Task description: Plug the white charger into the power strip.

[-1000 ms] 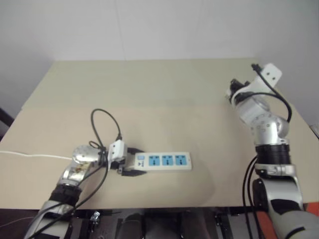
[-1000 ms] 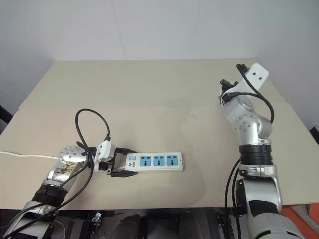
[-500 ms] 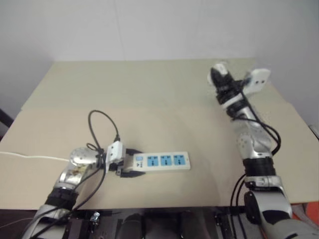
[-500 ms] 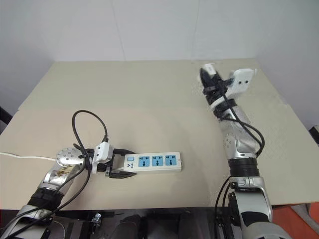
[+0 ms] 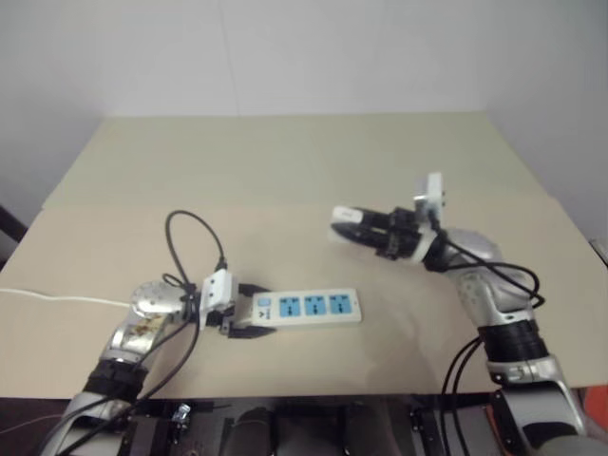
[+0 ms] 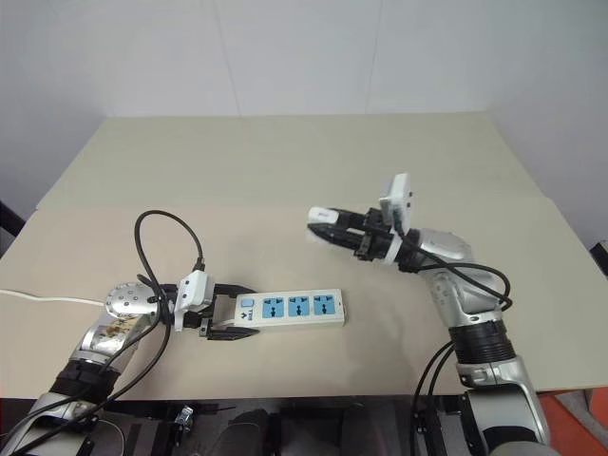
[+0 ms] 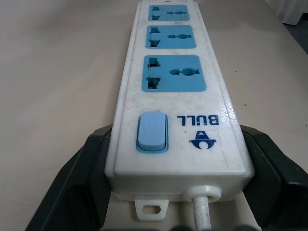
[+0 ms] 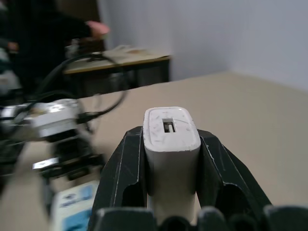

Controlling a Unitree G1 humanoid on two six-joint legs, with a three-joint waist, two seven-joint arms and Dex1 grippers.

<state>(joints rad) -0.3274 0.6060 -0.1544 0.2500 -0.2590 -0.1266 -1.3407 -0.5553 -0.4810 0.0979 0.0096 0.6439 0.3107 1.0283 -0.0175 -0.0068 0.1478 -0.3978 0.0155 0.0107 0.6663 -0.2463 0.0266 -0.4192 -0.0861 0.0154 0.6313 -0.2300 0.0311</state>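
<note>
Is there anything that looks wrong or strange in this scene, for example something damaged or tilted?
Nothing stands out. The power strip lies flat on the table, held at its switch end by the left gripper. The right gripper holds the charger above the table.

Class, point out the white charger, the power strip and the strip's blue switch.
white charger (image 8: pixel 171 139): right wrist view, end face with its slot.
power strip (image 6: pixel 290 310): right eye view, white body by the middle socket.
blue switch (image 7: pixel 152 132): left wrist view, button centre.
</note>
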